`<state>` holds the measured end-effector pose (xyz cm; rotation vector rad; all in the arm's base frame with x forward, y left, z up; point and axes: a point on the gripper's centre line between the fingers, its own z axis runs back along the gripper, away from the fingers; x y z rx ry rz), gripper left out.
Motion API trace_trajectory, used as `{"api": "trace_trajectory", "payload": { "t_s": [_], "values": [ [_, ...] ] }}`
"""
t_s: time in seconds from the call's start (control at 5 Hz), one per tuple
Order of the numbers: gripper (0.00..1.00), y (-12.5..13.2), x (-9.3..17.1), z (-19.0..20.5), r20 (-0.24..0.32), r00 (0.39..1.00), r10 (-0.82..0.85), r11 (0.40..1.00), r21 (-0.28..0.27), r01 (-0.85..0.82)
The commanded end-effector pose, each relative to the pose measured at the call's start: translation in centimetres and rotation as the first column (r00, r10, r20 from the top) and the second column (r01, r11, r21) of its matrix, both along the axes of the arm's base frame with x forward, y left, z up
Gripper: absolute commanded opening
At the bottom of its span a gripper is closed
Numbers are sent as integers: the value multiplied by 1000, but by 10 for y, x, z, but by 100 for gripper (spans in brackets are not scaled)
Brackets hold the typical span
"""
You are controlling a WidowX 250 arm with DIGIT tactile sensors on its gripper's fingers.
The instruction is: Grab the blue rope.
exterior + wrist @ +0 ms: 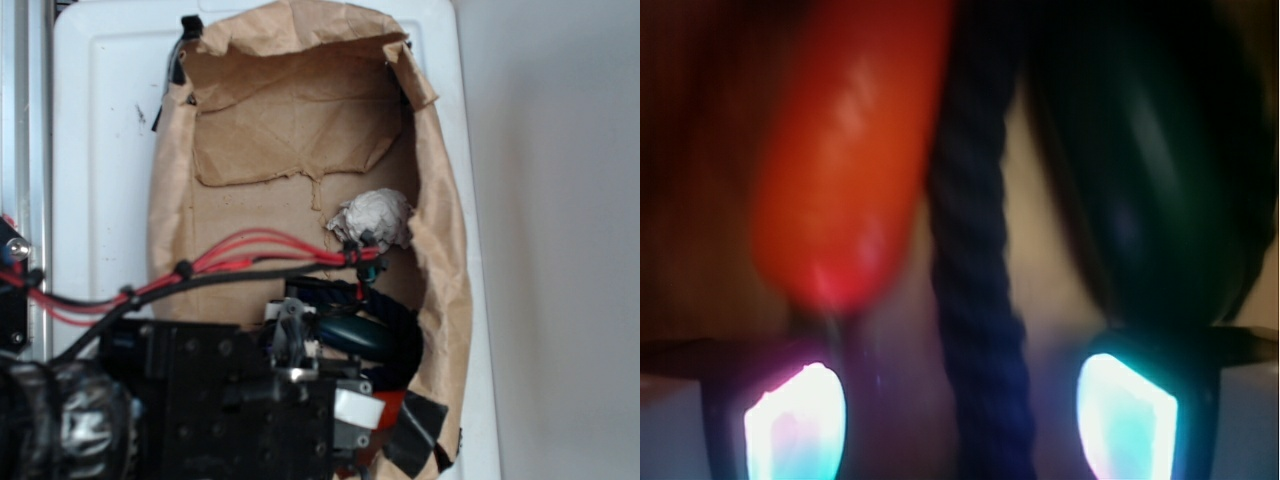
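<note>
Claw [960, 420] fingers stand spread apart, grasping nothing, with the blue rope [975, 300] running straight down the gap between the two lit fingertips [795, 425]. In the wrist view the rope lies between an orange carrot [845, 150] to one side and a dark green oval thing [1150, 170] to the other, both just beside it. From the exterior view the rope [345, 293] shows only as a dark curve behind the arm, inside the brown paper lining [300, 120], near a crumpled paper ball [375, 218]; the claw itself is hidden there.

The main risk, as I judge it, is crowding. The carrot and the green oval sit so near the rope that a finger could land on one of them, or pinch it along with the rope. Closing too high would let the round strands slip out. The rope is limp, so a hold at one point may drag the neighbours when lifted, and the red cables [240, 250] hang close over the lining.
</note>
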<state>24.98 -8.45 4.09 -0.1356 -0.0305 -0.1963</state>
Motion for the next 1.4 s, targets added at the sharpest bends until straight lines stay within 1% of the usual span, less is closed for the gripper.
{"api": "trace_trajectory", "payload": {
  "t_s": [0.0, 0.2, 0.4, 0.6, 0.8, 1.0, 1.2],
  "values": [
    [100, 38, 9, 37, 30, 996, 84, 994, -69, -82],
    [100, 42, 2, 34, 50, 996, 68, 996, -58, -65],
    [100, 33, -5, 24, 29, 1000, 13, 998, -64, -11],
    [100, 17, -10, 14, 16, 1000, -14, 998, -54, 15],
    [100, 2, -12, 2, -27, 998, -54, 997, -61, 52],
    [100, -12, -13, -16, -58, 995, -86, 996, -27, 84],
    [100, -12, -12, -20, -49, 995, -84, 996, -6, 83]
  ]
}}
